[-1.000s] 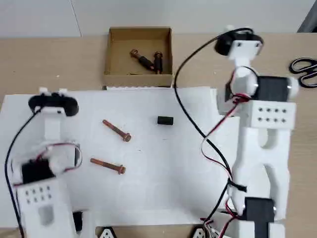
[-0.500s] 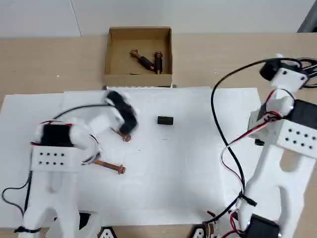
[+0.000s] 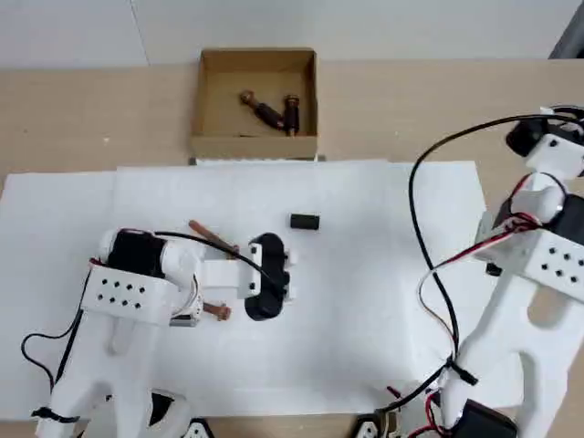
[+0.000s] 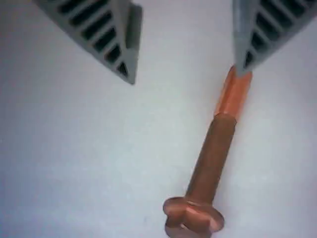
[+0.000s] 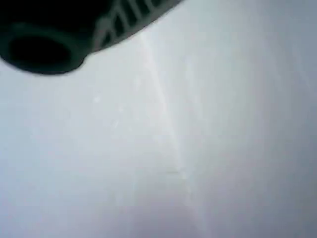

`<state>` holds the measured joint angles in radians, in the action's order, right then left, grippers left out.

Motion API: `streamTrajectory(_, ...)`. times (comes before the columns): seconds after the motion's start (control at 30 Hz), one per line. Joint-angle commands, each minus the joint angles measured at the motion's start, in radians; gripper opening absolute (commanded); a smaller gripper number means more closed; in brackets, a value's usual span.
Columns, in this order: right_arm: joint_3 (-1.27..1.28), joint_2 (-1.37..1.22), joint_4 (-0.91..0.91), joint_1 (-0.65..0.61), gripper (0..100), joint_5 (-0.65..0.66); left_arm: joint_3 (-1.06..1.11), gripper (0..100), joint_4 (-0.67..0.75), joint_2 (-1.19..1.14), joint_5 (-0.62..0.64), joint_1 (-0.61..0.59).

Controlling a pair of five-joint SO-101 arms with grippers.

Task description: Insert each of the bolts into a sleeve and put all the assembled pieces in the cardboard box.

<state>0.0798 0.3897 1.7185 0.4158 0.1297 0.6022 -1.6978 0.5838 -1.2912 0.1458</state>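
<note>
Two copper bolts lie on the white sheet: one shows its shank, the other its head, both partly under my left arm. In the left wrist view a bolt lies flat beneath my open left gripper, its threaded tip right by one finger. A black sleeve lies alone on the sheet. The cardboard box at the back holds two assembled pieces. My right arm stands at the sheet's right edge; its wrist view has a dark hollow part over white surface.
Bare wooden table surrounds the sheet and box. Black and red cables hang from the right arm across the sheet's right side. The left arm's wrist head hovers mid-sheet, close to the sleeve.
My left arm has unfolded from the left edge and swung over the bolts toward mid-sheet. The right arm has moved from beside the box out to the right edge.
</note>
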Motion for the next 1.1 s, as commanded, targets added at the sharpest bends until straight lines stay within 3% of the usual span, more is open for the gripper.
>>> streamTrajectory(0.0,-0.005,0.031,0.01,0.033,0.4,-0.009,0.005,13,0.034,-0.002,-0.063,-0.003)
streamTrajectory(1.07,0.098,0.033,0.012,0.05,0.4,-0.015,0.329,16,0.445,-0.003,-0.094,0.017)
